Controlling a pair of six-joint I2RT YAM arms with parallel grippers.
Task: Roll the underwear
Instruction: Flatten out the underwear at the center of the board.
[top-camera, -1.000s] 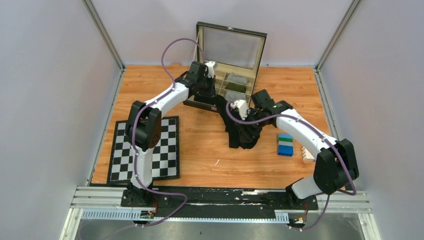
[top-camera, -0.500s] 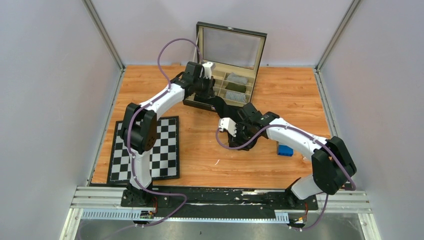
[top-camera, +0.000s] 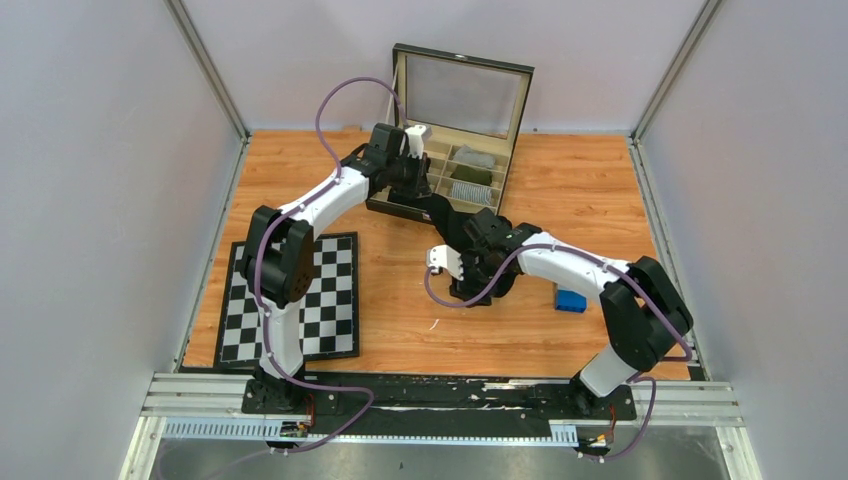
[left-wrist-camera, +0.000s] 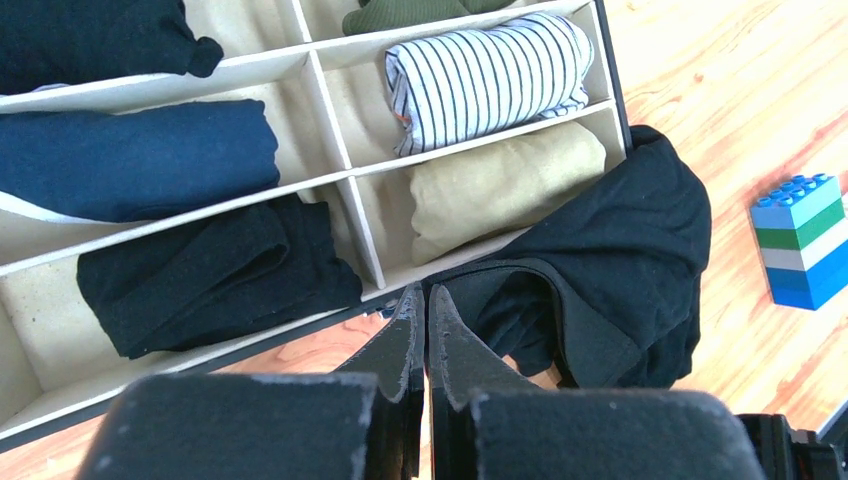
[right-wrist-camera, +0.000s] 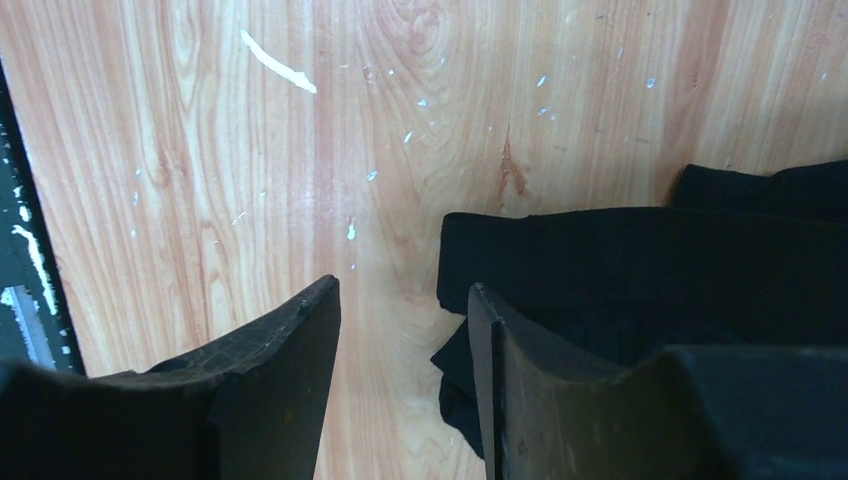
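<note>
left gripper (left-wrist-camera: 421, 300) jaws pressed together at a corner of the underwear (left-wrist-camera: 620, 230), grip on it unclear; right gripper (right-wrist-camera: 404, 300) jaws apart, straddling the underwear edge over table (right-wrist-camera: 200, 150)

Both arms (top-camera: 310, 205): white links, blk joints; purple cables (top-camera: 345, 85); blk fingers (right-wrist-camera: 270, 370)

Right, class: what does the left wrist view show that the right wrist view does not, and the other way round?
Only the left wrist view: the divided box of rolled clothes, among them a striped roll and a beige roll, a stacked toy block, and the shut left gripper. Only the right wrist view: the open right gripper and white scuffs on the wood. Both: the black underwear and the wooden table.
</note>
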